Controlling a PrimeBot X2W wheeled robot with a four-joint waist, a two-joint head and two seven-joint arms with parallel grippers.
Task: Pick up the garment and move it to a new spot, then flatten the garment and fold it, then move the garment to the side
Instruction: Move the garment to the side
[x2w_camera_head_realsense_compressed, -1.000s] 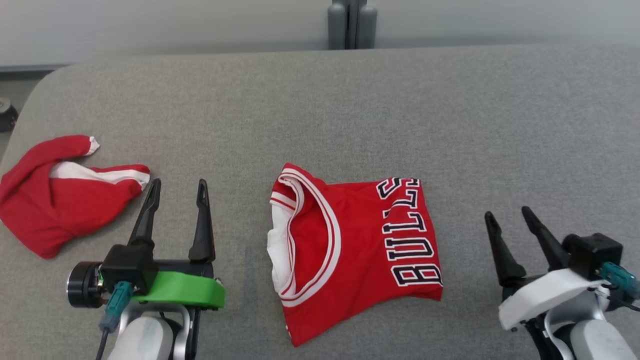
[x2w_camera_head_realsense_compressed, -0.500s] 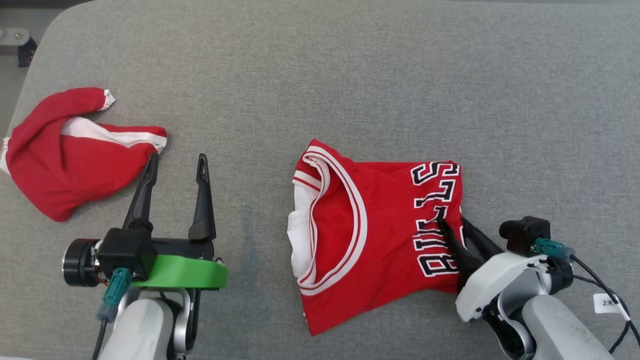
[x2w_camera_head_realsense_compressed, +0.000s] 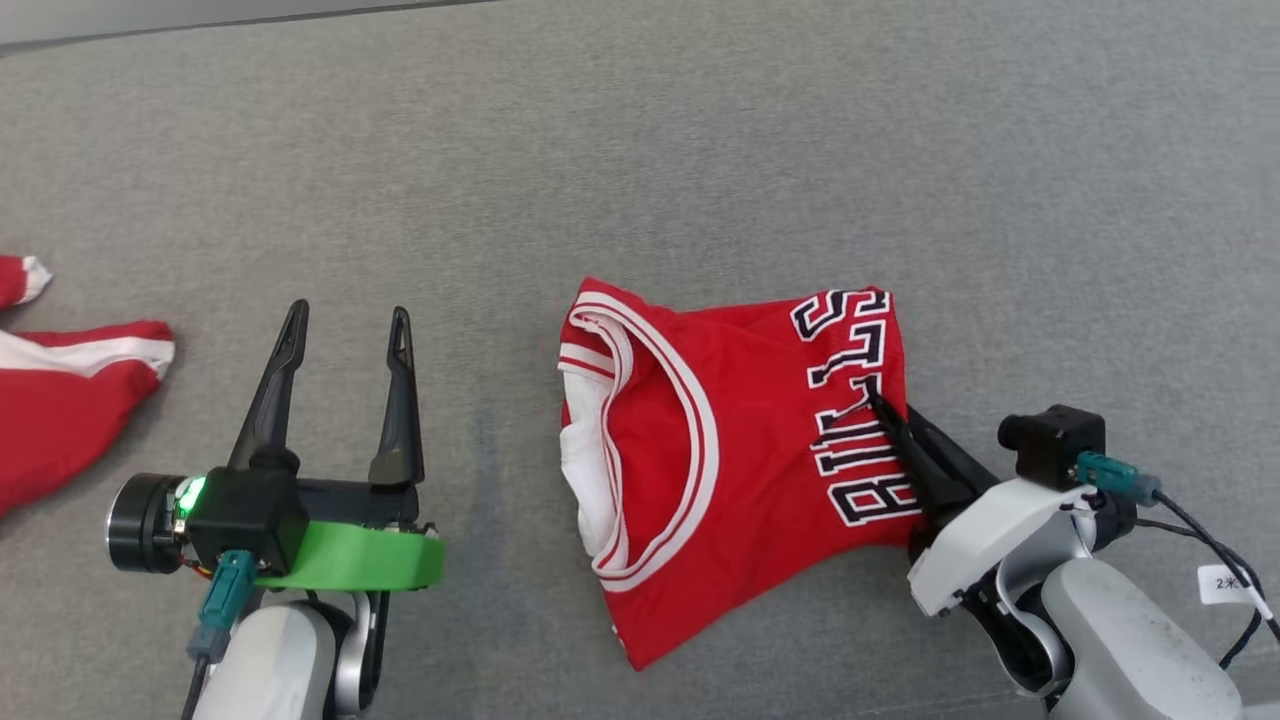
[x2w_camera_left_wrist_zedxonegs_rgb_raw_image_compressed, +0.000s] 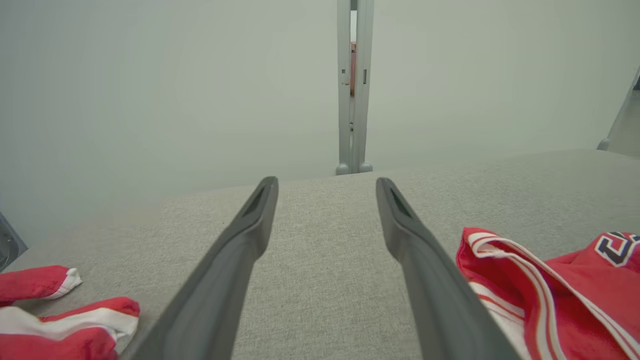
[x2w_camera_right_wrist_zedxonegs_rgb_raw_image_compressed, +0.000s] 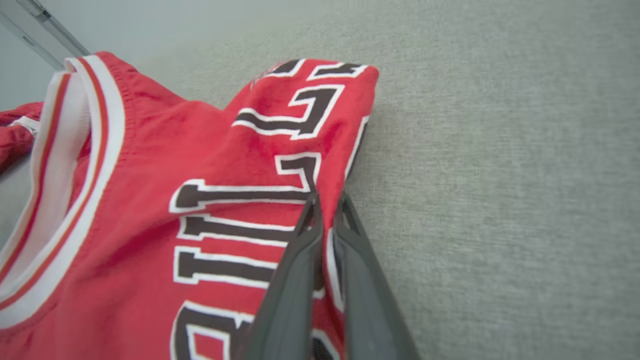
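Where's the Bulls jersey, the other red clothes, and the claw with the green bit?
Bulls jersey (x2w_camera_head_realsense_compressed: 760, 440): head view, plain red chest.
Other red garment (x2w_camera_head_realsense_compressed: 60, 410): head view, red body.
Left claw (x2w_camera_head_realsense_compressed: 349, 310): head view, midway between fingertips.

Right claw (x2w_camera_head_realsense_compressed: 892, 407), previously open and well apart from the jersey (x2w_camera_head_realsense_compressed: 740, 450), is now clamping the jersey's right edge beside its lettering (x2w_camera_head_realsense_compressed: 840, 455). Head camera is tilting downward.

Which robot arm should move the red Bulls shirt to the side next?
Right. The right gripper is pinched shut on the red jersey at its lettered edge, while the left gripper hangs open over the grey surface, apart from it.
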